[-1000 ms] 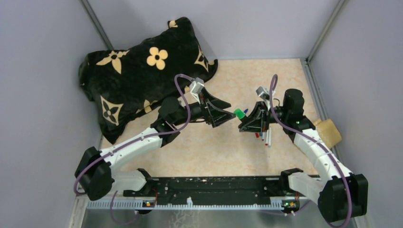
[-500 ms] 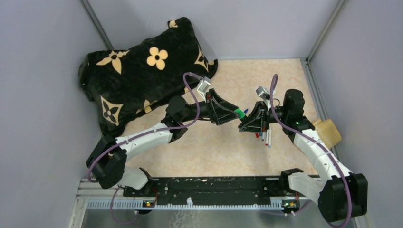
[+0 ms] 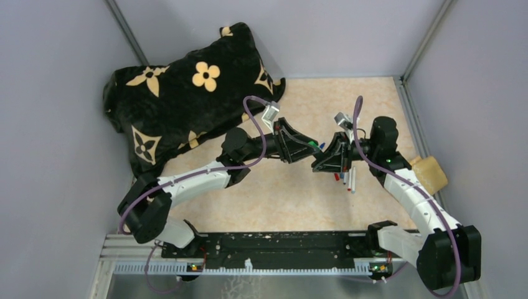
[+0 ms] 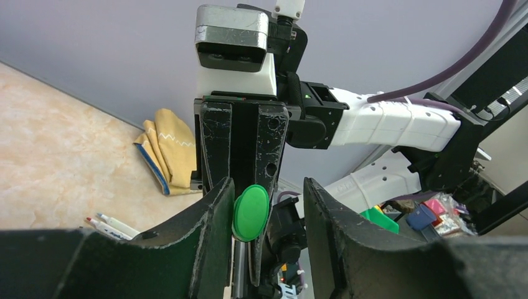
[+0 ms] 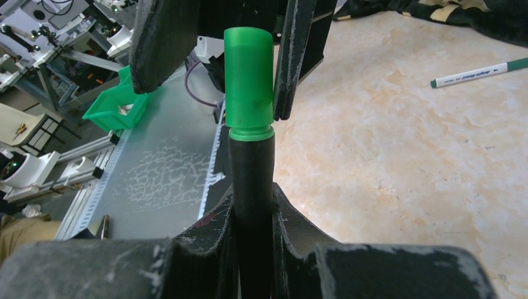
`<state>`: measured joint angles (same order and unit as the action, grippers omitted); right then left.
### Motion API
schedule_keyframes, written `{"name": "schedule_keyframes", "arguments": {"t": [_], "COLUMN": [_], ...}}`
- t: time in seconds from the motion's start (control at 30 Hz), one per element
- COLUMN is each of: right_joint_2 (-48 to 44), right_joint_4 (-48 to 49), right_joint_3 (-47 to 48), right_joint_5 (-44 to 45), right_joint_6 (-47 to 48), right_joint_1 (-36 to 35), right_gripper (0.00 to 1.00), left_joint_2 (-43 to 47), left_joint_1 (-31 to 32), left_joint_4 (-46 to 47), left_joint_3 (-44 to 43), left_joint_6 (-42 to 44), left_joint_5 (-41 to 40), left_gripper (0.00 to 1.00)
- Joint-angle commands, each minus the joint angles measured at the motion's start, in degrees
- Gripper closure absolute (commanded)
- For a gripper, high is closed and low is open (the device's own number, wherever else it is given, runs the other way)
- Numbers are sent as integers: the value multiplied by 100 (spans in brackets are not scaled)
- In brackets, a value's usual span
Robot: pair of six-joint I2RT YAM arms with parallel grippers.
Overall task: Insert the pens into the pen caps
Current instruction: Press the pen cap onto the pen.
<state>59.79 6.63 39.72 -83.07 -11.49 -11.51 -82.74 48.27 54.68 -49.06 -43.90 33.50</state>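
The right gripper (image 5: 252,202) is closed tight on the thick black pen (image 5: 251,168), which has a green cap (image 5: 248,78) on its end. The left gripper (image 4: 268,196) stands half open around this cap, which sits close against one jaw with a gap to the other. Some thin pens (image 3: 346,179) lie at 5 o'clock, just beside the right gripper. A black flowered blanket (image 3: 180,93) covers the 10 o'clock corner of the table (image 3: 280,199).

Thick black marker pen (image 5: 251,162): gripped in right gripper (image 5: 252,202), bright green cylindrical cap (image 5: 248,84) seated on its tip. Thin white green-ended pen (image 5: 479,71): flat on desk (image 5: 405,156).
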Motion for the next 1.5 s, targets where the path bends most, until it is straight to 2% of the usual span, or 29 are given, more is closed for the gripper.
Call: {"name": "schedule_keyframes", "arguments": {"t": [0.0, 0.17, 0.33, 0.53, 0.7, 0.77, 0.9, 1.03, 1.13, 1.33, 1.47], "right_joint_2": [13, 4, -2, -11, 53, 88, 313, 528, 543, 641, 639], "right_joint_4": [266, 277, 277, 207, -115, -553, -1822, -2034, -2371, -3989, -4078], "right_joint_3": [-35, -44, -31, 103, 484, 769, 1644, 2004, 2156, 2781, 2912], "right_joint_5": [43, 47, 54, 191, 574, 756, 972, 855, 883, 1372, 1703], "right_joint_6": [-47, -60, -84, -117, -98, 103, 1088, 1393, 1858, 3491, 3667], "right_joint_1": [-45, -49, -37, -27, 44, 118, 267, 304, 227, -68, -88], "right_gripper": [100, 100, 100, 100, 100, 100, 100, 100, 100, 100, 100], "left_joint_2": [-87, -77, -63, -51, -201, -302, -355, -224, -266, -695, -794], "left_joint_1": [122, 222, 324, 613, 1070, 1175, 1204, 1204, 1204, 1200, 1094], "left_joint_4": [254, 7, -334, -605, -724, -972, -2088, -2995, -3172, -3513, -3915], "left_joint_3": [-185, -220, -287, -199, 63, 103, 8, -31, -61, -363, -500], "left_joint_6": [53, 230, 420, 603, 621, 482, 469, 827, 873, 857, 895], "left_joint_5": [-123, -312, -469, -683, -929, -813, -234, 254, 619, 1455, 1834], "left_gripper": [52, 60, 82, 99, 100, 100, 100, 100, 100, 100, 100]}}
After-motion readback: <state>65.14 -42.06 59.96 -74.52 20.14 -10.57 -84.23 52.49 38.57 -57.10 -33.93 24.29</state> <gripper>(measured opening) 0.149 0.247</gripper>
